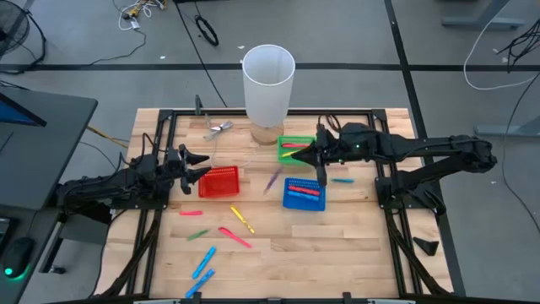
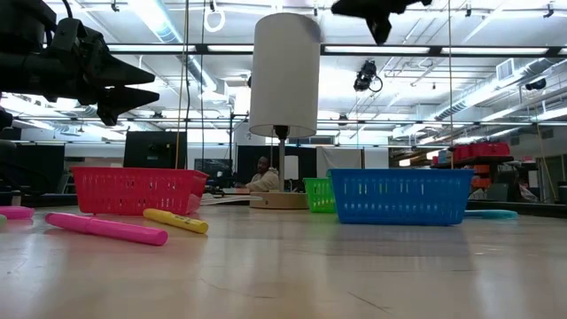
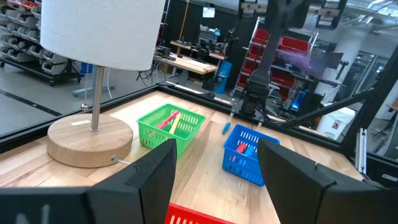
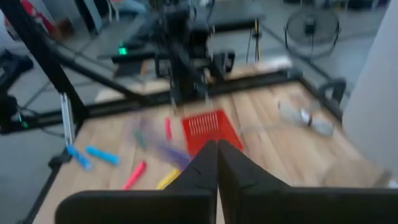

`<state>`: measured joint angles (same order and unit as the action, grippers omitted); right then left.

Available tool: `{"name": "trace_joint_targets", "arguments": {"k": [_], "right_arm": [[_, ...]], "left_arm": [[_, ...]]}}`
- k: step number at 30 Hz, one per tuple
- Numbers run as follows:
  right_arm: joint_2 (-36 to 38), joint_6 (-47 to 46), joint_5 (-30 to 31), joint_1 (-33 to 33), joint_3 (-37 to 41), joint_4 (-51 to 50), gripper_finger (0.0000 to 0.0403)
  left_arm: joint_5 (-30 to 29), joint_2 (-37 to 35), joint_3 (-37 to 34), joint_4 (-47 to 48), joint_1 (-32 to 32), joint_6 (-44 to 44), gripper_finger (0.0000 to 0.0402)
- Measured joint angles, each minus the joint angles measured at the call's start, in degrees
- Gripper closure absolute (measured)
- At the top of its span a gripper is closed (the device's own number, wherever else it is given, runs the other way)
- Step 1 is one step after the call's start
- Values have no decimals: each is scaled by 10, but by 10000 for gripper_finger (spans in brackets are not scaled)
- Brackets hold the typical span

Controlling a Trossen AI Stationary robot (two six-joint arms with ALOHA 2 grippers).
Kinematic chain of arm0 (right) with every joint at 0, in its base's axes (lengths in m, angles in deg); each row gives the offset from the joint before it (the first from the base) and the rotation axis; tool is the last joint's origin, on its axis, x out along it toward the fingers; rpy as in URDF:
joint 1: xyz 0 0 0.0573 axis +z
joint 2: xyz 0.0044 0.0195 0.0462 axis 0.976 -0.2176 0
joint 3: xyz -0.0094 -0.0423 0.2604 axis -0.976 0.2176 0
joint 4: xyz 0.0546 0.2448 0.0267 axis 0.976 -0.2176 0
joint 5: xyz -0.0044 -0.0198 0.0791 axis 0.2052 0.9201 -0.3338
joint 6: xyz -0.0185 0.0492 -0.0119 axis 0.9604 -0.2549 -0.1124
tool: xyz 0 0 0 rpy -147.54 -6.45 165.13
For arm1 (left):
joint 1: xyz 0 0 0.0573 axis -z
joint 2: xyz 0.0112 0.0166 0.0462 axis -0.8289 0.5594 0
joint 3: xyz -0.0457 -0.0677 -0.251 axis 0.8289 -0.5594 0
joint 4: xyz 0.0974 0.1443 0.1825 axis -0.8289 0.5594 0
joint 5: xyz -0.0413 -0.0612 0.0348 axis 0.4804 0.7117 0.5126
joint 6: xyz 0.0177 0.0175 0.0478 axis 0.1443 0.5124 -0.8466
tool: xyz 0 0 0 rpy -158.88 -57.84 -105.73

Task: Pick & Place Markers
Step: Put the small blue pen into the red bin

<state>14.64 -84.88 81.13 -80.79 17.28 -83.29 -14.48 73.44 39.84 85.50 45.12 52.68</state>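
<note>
Several markers lie flat on the near half of the table: red (image 1: 190,213), green (image 1: 198,234), yellow (image 1: 242,219), pink (image 1: 234,237) and two light blue (image 1: 202,262). Another light blue marker (image 1: 342,180) lies right of the blue basket. A purple marker (image 1: 272,179) shows blurred between the baskets; I cannot tell if it rests on the table. Markers also lie in the green basket (image 1: 294,149) and the blue basket (image 1: 303,193). My left gripper (image 1: 200,165) (image 3: 214,180) is open, held high beside the red basket (image 1: 219,181). My right gripper (image 1: 302,154) (image 4: 217,149) is shut and empty, high above the green basket.
A tall white lamp (image 1: 268,84) on a round wooden base stands at the table's far middle, with its cord tied in a bundle left of it. The three mesh baskets sit across the table's middle. Black frame rails run along the table's edges.
</note>
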Motion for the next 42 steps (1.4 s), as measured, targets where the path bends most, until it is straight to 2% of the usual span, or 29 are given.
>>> {"name": "trace_joint_targets", "arguments": {"k": [9, 14, 31, 37, 42], "right_arm": [[0, 10, -1, 0, 0, 84, 402], [0, -19, 0, 0, 0, 88, 402], [0, -8, 0, 0, 0, 85, 402], [0, -19, 1, -5, 0, 61, 402], [4, -43, 10, -30, -1, -52, 376]], "left_arm": [[0, 0, 0, 0, 0, 0, 170], [0, 0, 0, 0, 0, 0, 170], [0, 0, 0, 0, 0, 0, 170], [0, 0, 0, 0, 0, 0, 170], [0, 0, 0, 0, 0, 0, 170]]}}
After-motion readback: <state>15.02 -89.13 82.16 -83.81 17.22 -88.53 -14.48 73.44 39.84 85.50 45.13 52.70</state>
